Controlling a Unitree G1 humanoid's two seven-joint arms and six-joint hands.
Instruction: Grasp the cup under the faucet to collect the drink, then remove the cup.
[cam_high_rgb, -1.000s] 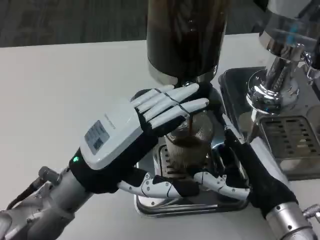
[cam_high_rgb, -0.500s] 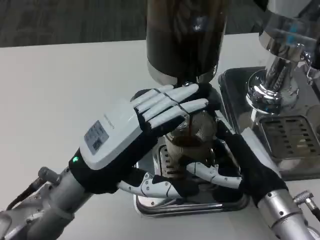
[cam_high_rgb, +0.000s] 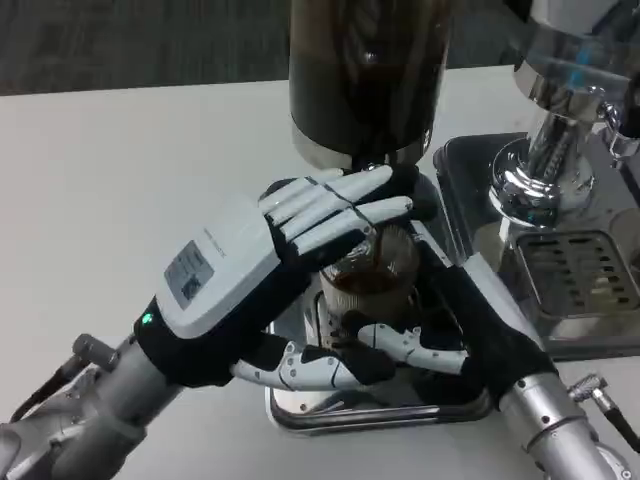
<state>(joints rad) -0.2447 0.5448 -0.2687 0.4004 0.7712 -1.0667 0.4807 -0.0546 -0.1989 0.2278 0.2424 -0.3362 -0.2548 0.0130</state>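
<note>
A clear ribbed cup (cam_high_rgb: 378, 268) stands on the metal drip tray (cam_high_rgb: 300, 408) under the faucet of the dark drink dispenser (cam_high_rgb: 365, 70). A thin dark stream falls into it, and brown drink shows inside. My left hand (cam_high_rgb: 245, 275) reaches over the cup, its fingers (cam_high_rgb: 345, 205) stretched flat and resting on the black tap lever (cam_high_rgb: 412, 188), its thumb low in front of the cup. My right hand (cam_high_rgb: 470, 330) comes in from the right and its fingers (cam_high_rgb: 405, 345) are open beside the cup. My left hand hides the left part of the cup.
A chrome machine (cam_high_rgb: 550, 160) with a slotted grate (cam_high_rgb: 580, 280) stands close on the right, just behind my right forearm. White table (cam_high_rgb: 120, 170) stretches to the left and back.
My right hand has slid left and forward, and its fingers are still open beside the cup. My left hand stays on the tap lever, and the drink keeps flowing.
</note>
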